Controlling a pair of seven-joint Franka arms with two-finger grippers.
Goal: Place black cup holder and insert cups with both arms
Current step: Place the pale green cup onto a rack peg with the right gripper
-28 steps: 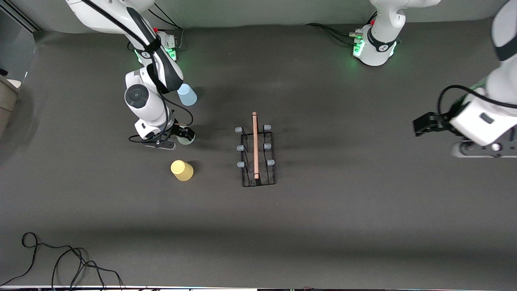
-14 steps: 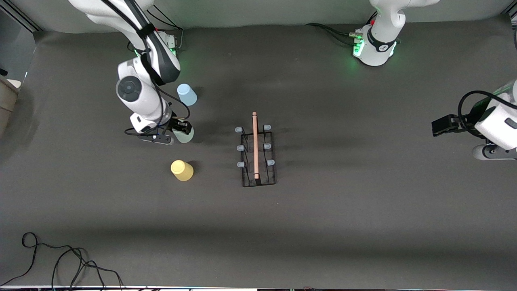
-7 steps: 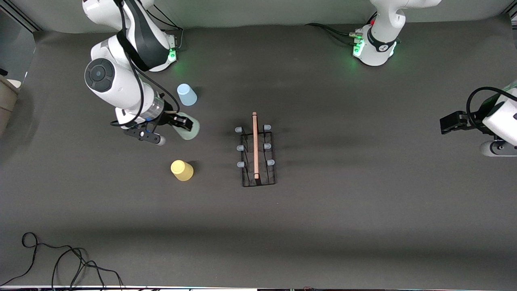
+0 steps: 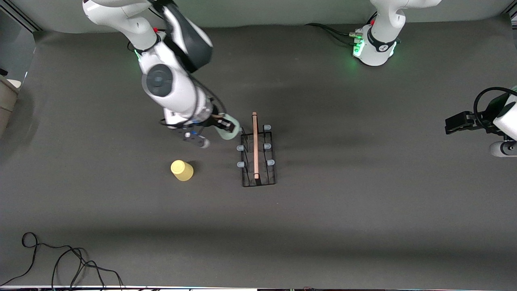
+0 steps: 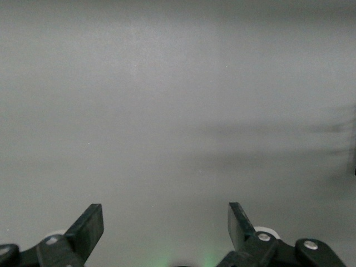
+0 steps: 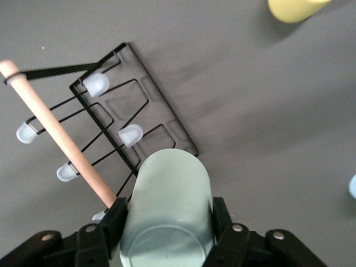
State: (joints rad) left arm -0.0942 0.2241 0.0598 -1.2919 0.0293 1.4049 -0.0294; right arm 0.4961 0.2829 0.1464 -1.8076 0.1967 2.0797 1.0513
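The right tool point(image 4: 226, 126) was clamped on the pale green plastic tumbler point(image 6: 167, 206), over the black wire cup holder point(image 4: 258, 155) mid-counter; a misaligned descent could knock its empty pegs. The waiting left tool point(image 4: 454, 121) hung wide open and empty at its end

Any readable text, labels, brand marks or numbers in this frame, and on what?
None can be read.
The green cup, yellow cup and cup holder are plain.
A small dark mark on the band of the left arm's base is too small to read.
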